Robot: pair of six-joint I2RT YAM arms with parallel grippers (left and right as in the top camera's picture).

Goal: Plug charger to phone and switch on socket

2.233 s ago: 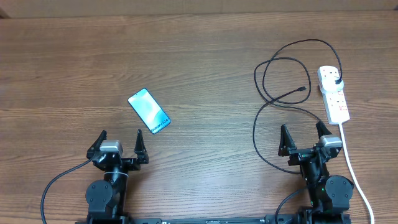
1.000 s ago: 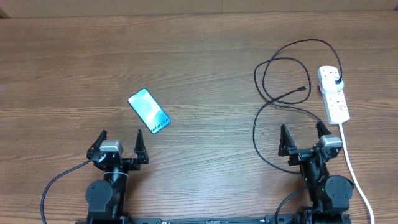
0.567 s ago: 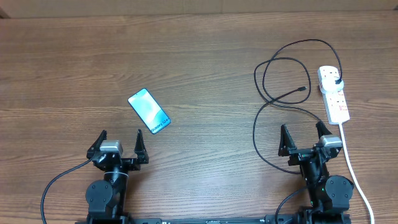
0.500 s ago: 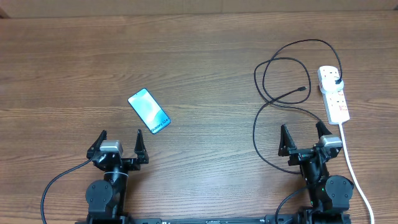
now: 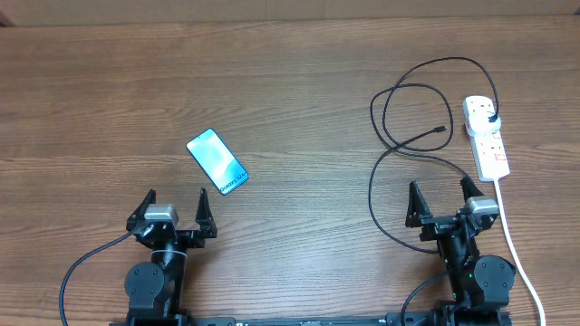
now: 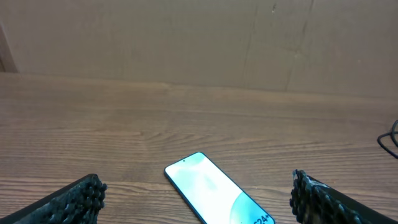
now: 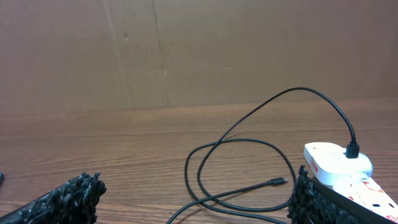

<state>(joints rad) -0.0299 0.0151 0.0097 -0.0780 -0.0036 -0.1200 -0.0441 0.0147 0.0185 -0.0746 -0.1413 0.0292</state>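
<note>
Brown wood-grain table (image 5: 290, 81) seen from overhead, and in both wrist views we see a plain brown board wall (image 6: 186, 37) at its far edge. We note the phone (image 5: 217, 162) lying flat on the left half, screen up and lit light blue, set at a diagonal, just beyond the left gripper (image 5: 175, 205) and not touching it. That gripper has its jaws spread wide and holds nothing; in the left wrist view its ridged black fingers (image 6: 74, 199) sit at the two lower corners with the phone between and past them. On the right side we mark the socket (image 5: 487, 138), a white strip with small red marks lying lengthwise near the right edge, its thick white cord (image 5: 517, 249) trailing toward the near edge past the right arm. The charger (image 5: 371, 190) is a thin black cable looping over the table left of the socket; its black plug (image 5: 490, 118) sits in the far end of the socket, and its connector tip (image 5: 441, 129) lies free on the table inside the loops, well apart from the phone. The right gripper (image 5: 441, 194) is also spread wide and empty, near the cable and the socket but touching neither. We cannot tell the switch positions.
</note>
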